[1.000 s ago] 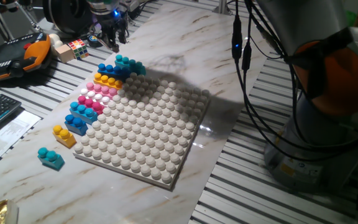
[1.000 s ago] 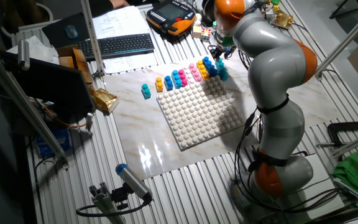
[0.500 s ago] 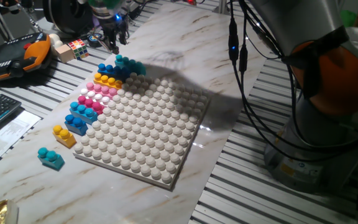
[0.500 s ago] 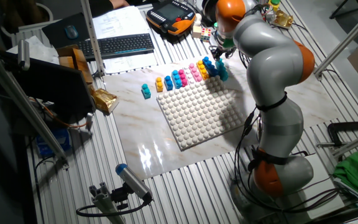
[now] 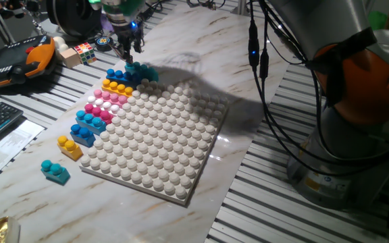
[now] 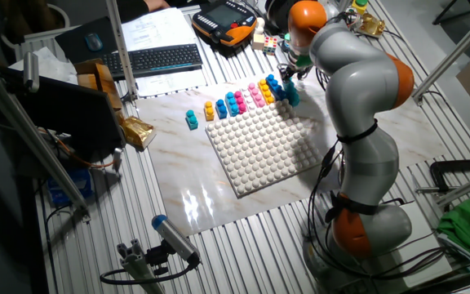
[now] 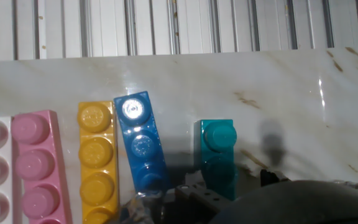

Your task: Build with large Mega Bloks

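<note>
Directly at the pincer's [image 5: 128, 57] 6 o'clock sits the chunky teal plastic studded brick [image 5: 142, 71], while its jaws are about half open.

I work in a robotics lab: slotted aluminium bench [image 5: 275, 196], teach pendant [image 5: 15, 61] upper left, keyboard [image 6: 160, 58], cables [image 5: 269, 101], clamps [image 6: 455, 175] at right.

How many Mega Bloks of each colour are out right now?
teal bricks: 2
blue bricks: 2
light blue brick: 1
yellow-orange bricks: 2
pink bricks: 2
white brick: 1
Total: 10
</note>
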`<state>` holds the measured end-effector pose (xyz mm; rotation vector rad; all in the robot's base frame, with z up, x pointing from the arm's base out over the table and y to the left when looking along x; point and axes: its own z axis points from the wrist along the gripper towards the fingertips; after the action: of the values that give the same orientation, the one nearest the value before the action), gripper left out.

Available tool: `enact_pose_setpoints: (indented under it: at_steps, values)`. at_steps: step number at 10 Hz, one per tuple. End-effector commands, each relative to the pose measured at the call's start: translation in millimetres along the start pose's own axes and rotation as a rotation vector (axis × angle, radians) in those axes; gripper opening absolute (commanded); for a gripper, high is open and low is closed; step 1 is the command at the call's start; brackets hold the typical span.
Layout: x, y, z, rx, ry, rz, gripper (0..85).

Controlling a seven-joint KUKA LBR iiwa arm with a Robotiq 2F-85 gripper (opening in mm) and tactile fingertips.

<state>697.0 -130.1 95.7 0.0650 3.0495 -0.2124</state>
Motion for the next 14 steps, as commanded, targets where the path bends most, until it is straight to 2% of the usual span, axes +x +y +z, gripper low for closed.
enact_pose_setpoints:
  at_steps: [1, 4, 7, 12, 14]
  values:
    - [1.7, -0.8, 4.9, -0.009, 0.010, -0.003, 51.3]
    - [6.0, -1.3, 16.6, -0.021, 0.007, -0.013, 51.7]
    - [10.8, 1.8, 22.2, -0.029, 0.006, -0.020, 51.3]
    - [17.3, -2.9, 27.2, -0.043, 0.011, -0.041, 45.3]
    - [17.8, -3.8, 27.3, -0.040, -0.005, -0.041, 43.0]
